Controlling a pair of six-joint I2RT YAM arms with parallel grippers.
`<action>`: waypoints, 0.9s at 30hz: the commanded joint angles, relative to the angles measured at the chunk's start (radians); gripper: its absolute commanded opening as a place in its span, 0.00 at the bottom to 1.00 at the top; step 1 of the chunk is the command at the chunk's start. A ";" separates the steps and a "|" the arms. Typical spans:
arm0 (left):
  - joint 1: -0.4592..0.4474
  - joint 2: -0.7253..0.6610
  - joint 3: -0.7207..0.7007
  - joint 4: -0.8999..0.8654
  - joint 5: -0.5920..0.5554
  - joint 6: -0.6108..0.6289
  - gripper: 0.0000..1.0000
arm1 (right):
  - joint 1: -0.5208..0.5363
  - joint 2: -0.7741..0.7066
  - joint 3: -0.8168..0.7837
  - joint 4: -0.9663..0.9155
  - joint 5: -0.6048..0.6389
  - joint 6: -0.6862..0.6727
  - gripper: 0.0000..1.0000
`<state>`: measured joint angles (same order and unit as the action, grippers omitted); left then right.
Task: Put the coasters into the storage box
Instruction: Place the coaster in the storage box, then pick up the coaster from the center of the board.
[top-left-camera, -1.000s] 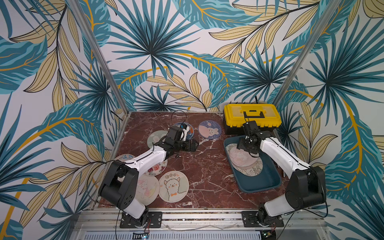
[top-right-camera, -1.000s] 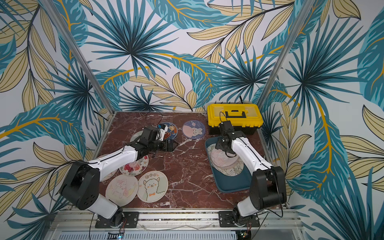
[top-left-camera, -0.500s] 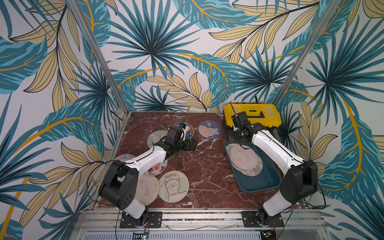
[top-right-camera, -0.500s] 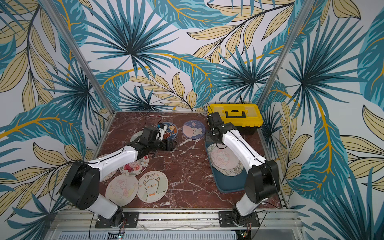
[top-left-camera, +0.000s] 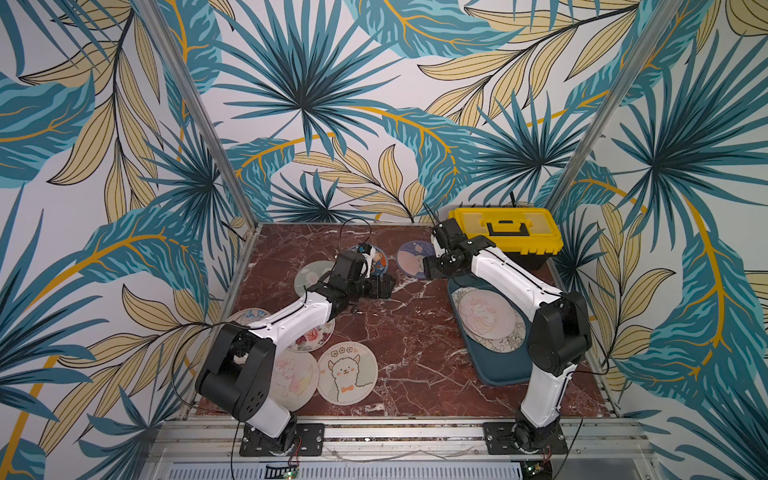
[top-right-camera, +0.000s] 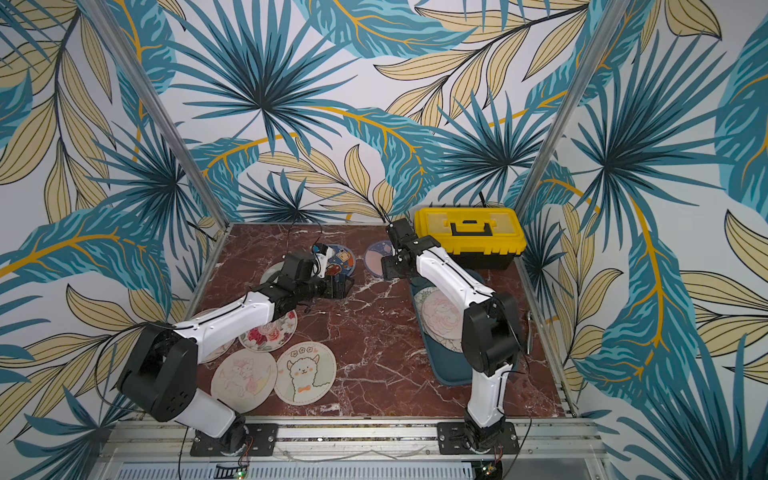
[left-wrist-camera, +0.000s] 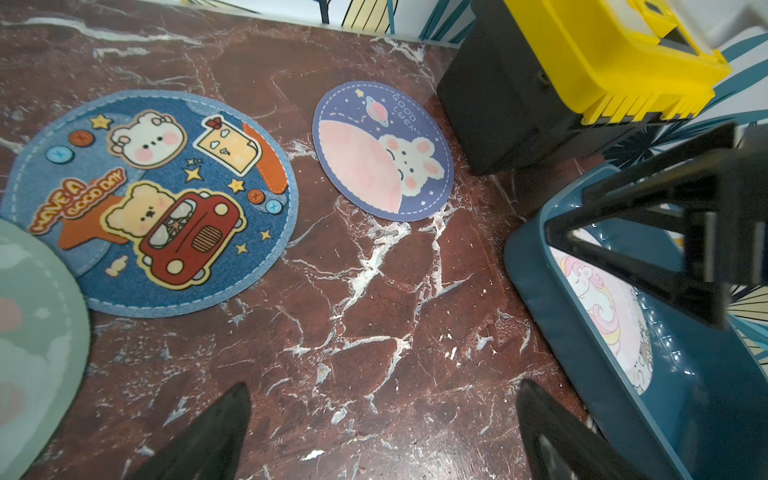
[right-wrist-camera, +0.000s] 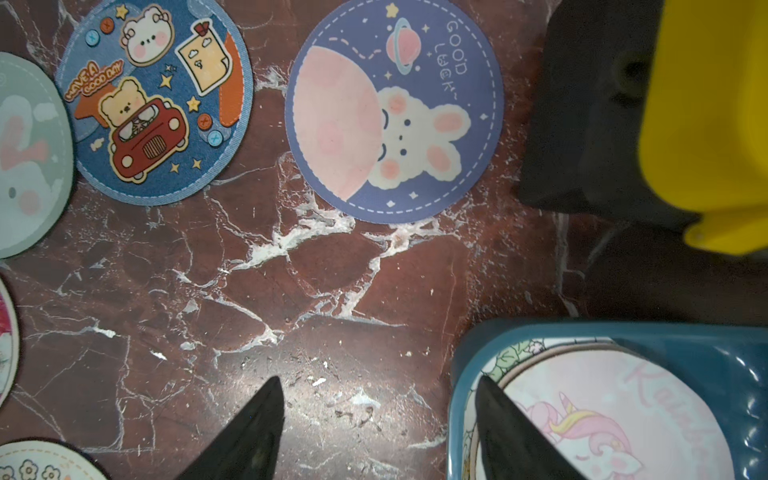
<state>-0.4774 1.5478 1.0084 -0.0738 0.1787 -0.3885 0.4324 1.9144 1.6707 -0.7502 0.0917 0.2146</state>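
right claw (right-wrist-camera: 379, 380) moved off storage box (top-left-camera: 500, 372) | open | pink unicorn coaster (top-left-camera: 488, 318) topmost

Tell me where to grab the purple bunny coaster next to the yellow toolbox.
Probably the rim of the purple bunny coaster on its edge facing the open right gripper, approached steeply from above across bare marble. It lies flat and thin, so only the edge offers a pinch. The yellow toolbox crowds one flank; the blue bear coaster lies apart on the other.
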 joint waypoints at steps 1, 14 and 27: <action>-0.002 -0.058 -0.041 0.039 -0.033 0.020 1.00 | 0.014 0.056 0.051 0.012 -0.001 -0.035 0.73; -0.001 -0.125 -0.093 0.041 -0.082 0.038 1.00 | 0.018 0.277 0.260 0.012 -0.023 -0.056 0.79; 0.010 -0.140 -0.116 0.041 -0.084 0.031 1.00 | 0.017 0.458 0.447 -0.093 0.008 -0.116 0.85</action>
<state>-0.4728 1.4380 0.9188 -0.0483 0.1074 -0.3656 0.4461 2.3466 2.0914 -0.7925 0.0818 0.1253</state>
